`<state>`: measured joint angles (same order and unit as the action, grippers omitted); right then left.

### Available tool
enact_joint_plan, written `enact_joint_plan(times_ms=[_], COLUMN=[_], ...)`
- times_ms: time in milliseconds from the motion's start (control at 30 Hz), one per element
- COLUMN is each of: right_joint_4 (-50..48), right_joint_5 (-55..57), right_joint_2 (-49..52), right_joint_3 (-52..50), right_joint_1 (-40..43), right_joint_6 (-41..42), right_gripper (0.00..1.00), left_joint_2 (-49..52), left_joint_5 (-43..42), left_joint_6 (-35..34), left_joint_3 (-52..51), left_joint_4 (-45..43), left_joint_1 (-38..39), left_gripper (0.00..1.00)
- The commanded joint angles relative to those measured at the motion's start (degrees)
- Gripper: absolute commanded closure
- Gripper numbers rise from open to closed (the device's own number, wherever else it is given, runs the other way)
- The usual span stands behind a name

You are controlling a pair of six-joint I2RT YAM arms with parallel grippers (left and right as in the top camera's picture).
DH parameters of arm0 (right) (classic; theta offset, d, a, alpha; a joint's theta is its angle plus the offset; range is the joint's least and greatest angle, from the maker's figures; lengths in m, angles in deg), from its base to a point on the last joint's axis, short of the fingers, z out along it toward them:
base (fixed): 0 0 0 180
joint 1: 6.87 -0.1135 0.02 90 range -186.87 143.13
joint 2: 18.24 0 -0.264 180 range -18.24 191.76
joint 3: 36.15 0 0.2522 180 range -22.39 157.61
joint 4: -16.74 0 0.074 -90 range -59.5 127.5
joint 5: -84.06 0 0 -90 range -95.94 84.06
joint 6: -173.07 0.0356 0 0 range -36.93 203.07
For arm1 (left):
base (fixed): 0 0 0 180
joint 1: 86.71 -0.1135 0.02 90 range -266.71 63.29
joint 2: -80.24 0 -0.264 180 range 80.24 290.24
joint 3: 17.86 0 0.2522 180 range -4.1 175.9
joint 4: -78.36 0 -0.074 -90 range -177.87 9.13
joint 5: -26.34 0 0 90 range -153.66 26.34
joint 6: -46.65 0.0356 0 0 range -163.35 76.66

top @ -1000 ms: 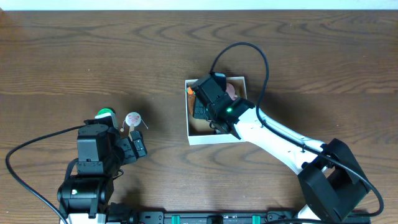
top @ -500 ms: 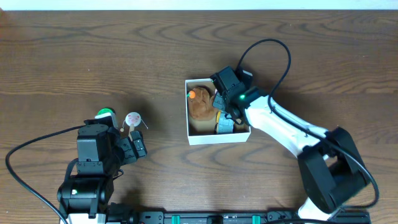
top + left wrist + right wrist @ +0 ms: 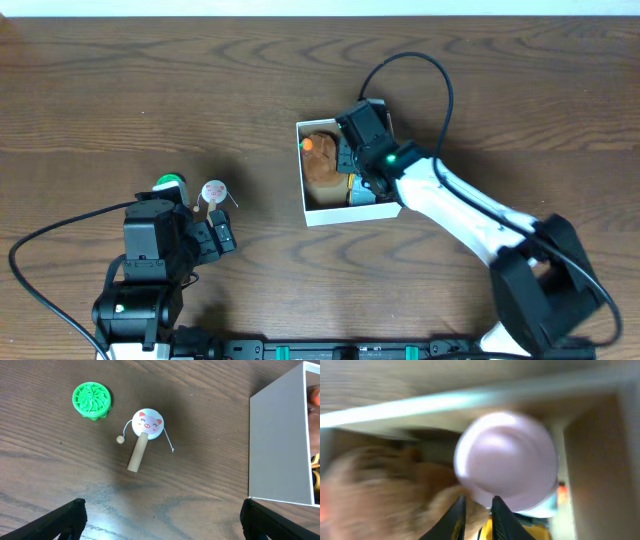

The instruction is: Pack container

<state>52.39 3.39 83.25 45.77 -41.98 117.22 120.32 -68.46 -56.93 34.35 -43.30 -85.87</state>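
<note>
Stretching out, the right gripper (image 3: 352, 162) hangs over the container (image 3: 330, 214).

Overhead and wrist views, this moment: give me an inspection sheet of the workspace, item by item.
Surface: dark wood-grain table, no spills seen.
Job's things: the container sits right of centre, holding a brown plush toy, a yellow-and-blue item and a pale pink round thing.
Clutter: a green round toy and a pig-face rattle lie outside the box, apart from each other.
Grippers: left gripper open, well above the table near the rattle; right gripper over the box, fingers close together, view blurred.
Cables: a black cable arches over the right arm; another loops beside the left arm.
Surroundings: pale strip along the far edge; nothing else seen.
</note>
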Motion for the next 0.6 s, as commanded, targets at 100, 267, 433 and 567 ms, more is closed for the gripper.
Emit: enact_joint_plan(times_ms=[100, 267, 433, 567], right_joint_4=[-0.59, -1.55, -3.89, -7.54], right_joint_5=[0.9, -2.1, -5.7, -5.75], right_joint_2=[-7.76, -8.41, -6.14, -3.3], right_joint_3=[0.11, 0.09, 0.09, 0.09], right_joint_1=[-0.96, -2.64, -3.65, -3.85], right_joint_6=[-13.81, -20.81, -24.72, -25.49], right_gripper=[0.86, 0.94, 0.99, 0.99], left_joint_2=[0.28, 0.28, 0.28, 0.28], left_joint_5=[-0.59, -0.59, -0.57, -0.57], left_joint_6=[-0.5, -0.5, -0.5, -0.48], left_joint_3=[1.14, 1.14, 1.14, 1.14], left_joint_4=[-0.07, -0.07, -0.07, -0.07], left_joint_1=[-0.28, -0.28, -0.28, -0.28], left_gripper=[0.02, 0.02, 0.02, 0.02])
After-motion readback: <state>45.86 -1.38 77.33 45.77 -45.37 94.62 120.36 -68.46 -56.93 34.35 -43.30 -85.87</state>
